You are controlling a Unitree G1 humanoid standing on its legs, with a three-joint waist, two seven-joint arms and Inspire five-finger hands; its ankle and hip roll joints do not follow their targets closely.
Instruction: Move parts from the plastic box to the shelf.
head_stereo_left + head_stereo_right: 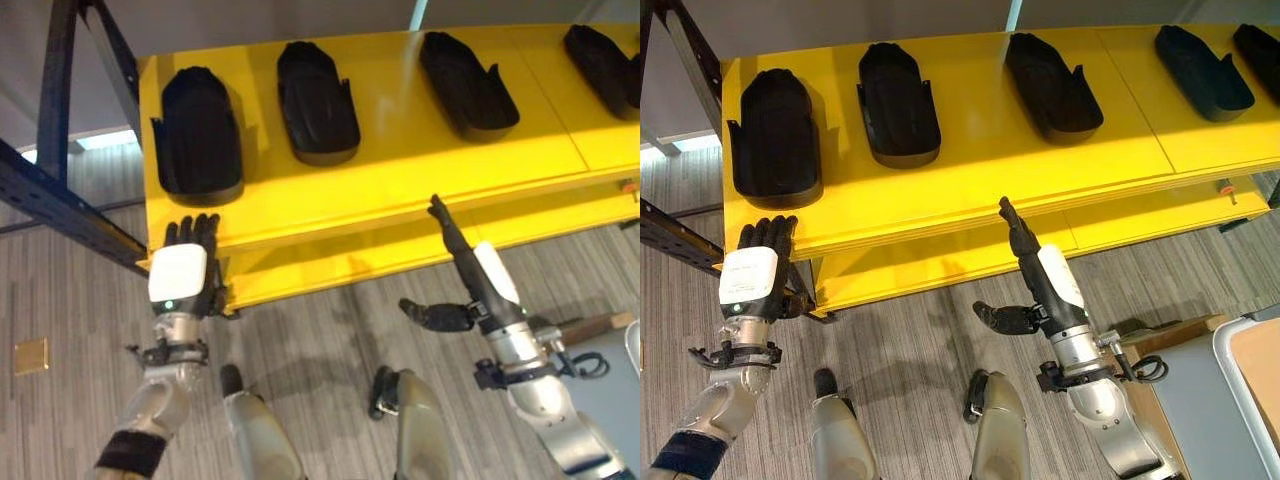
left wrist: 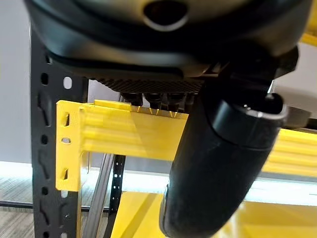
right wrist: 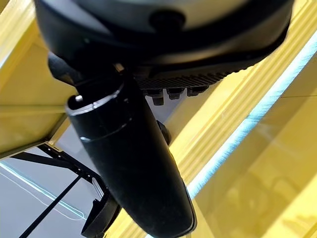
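Head views: black parts (image 1: 318, 100) are laid in a row on the yellow shelf (image 1: 400, 170), long axes running front to back, the outermost part (image 1: 1262, 55) cut off at the frame edge. Left hand (image 1: 185, 272) at the shelf's front lip and right hand (image 1: 1035, 262) before it are both extended, released, holding nothing. Wrist views: the left thumb (image 2: 218, 163) and shelf upright (image 2: 47, 148) are shown, the right thumb (image 3: 133, 163) beneath the shelf.

Both arms raised — left hand (image 1: 752, 268) and right hand (image 1: 1040, 272) flat, fingers straight, holding nothing.
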